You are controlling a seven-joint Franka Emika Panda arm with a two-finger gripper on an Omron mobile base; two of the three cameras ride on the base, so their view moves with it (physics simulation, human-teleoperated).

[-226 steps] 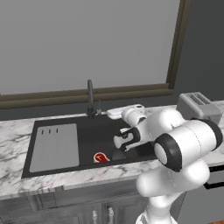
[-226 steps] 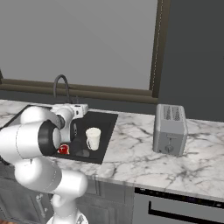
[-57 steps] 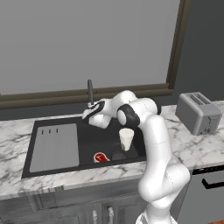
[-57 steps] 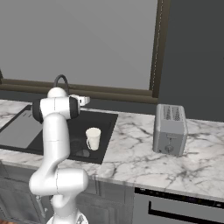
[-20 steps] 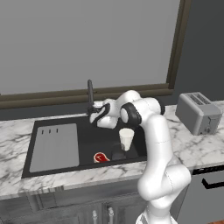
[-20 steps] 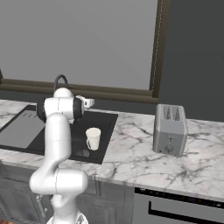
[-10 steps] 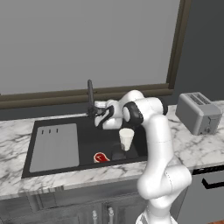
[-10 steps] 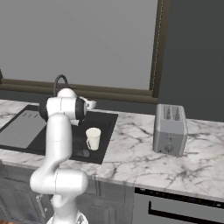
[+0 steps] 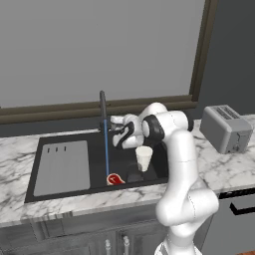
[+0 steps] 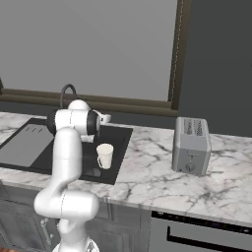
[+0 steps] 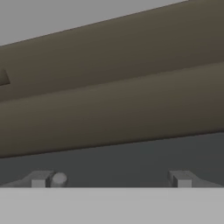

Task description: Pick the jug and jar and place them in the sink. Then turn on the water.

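The cream-white jug stands upright in the black sink, near its right wall. The dark grey jar sits just in front of the jug, hard to make out against the basin. A thin blue stream of water falls straight from the dark faucet into the basin. My gripper hangs open beside the faucet's base, above the back of the sink. Its fingertips stand wide apart with the faucet's lever tip between them.
A red piece of meat lies in the basin where the stream lands. The grey drainboard fills the sink's left part. A silver toaster stands on the marble counter to the right. A brown window sill runs behind the faucet.
A blue stream now runs from the faucet, where none showed before. The hand has shifted slightly right along the faucet's base. Jug and jar have not moved.
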